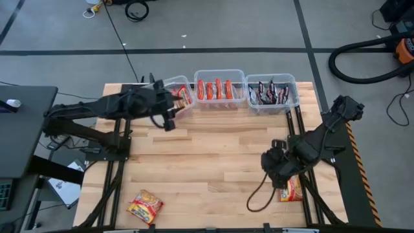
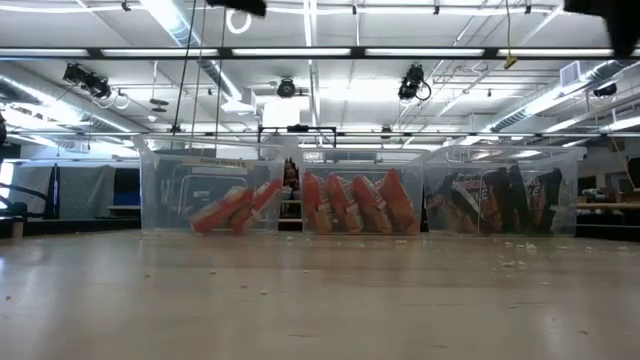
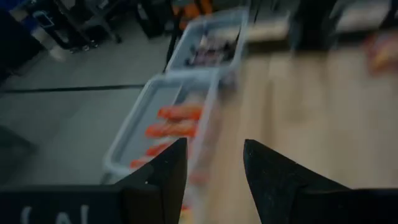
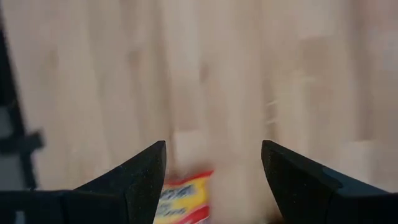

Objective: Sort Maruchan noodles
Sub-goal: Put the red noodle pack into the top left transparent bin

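Two orange-yellow noodle packets lie flat on the table: one (image 1: 144,206) near the near-left corner, one (image 1: 292,189) at the near right, partly under the right arm. My right gripper (image 1: 272,163) hovers open beside that packet (image 4: 183,198), which shows low between the fingers (image 4: 213,146). My left gripper (image 1: 171,116) is open and empty (image 3: 214,146), just in front of the left bin (image 1: 179,94), which holds orange-yellow packets (image 2: 235,208). The middle bin (image 1: 220,87) holds red packets and the right bin (image 1: 272,92) dark ones, standing on edge.
The three clear bins stand in a row along the table's far edge (image 2: 350,205). The broad wooden middle of the table (image 1: 213,162) holds nothing. A dark cable loops off the right arm near the near edge (image 1: 259,197). The arm frames run along both sides.
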{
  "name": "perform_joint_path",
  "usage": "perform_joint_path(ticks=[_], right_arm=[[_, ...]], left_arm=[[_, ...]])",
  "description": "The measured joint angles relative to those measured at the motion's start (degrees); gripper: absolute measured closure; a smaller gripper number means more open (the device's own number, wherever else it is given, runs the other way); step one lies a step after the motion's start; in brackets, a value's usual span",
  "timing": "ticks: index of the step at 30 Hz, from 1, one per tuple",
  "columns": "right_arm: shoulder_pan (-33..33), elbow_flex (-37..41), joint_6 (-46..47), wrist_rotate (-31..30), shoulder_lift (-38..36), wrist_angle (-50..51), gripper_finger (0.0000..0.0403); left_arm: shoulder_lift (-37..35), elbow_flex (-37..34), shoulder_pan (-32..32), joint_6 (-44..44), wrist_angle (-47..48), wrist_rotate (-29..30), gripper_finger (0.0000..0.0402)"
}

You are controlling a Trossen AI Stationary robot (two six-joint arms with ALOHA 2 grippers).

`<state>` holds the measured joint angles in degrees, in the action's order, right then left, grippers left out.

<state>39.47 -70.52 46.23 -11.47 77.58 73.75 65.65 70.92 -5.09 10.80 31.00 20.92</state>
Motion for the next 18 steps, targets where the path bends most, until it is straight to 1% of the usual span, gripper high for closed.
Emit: perform_joint_path(ticks=[2,5,8,11,13,18], right_arm=[[0.7,2.9,1.0,4.3,0.0,-2.6,0.0135],[0.6,7.7,6.5,12.0,0.8,-5.2,0.0135],[0.4,11.6,10.7,19.0,2.5,-5.5,0.0137],[0.4,14.8,14.6,24.1,4.9,-6.9,0.0137],[0.4,16.3,16.5,27.7,6.9,-10.0,0.0137],[1.0,17.6,17.9,32.7,13.1,-15.3,0.0137]], left_arm=[[0.0,1.9,3.6,-6.8,-0.1,1.1,0.0239],[0.0,3.8,8.1,-16.5,-0.1,1.1,0.0239],[0.1,3.9,11.5,-22.6,0.3,1.0,0.0239],[0.1,3.9,14.1,-25.5,0.6,1.1,0.0239],[0.1,3.9,15.5,-26.5,0.8,1.1,0.0239],[0.3,3.9,17.1,-27.2,2.0,1.3,0.0239]])
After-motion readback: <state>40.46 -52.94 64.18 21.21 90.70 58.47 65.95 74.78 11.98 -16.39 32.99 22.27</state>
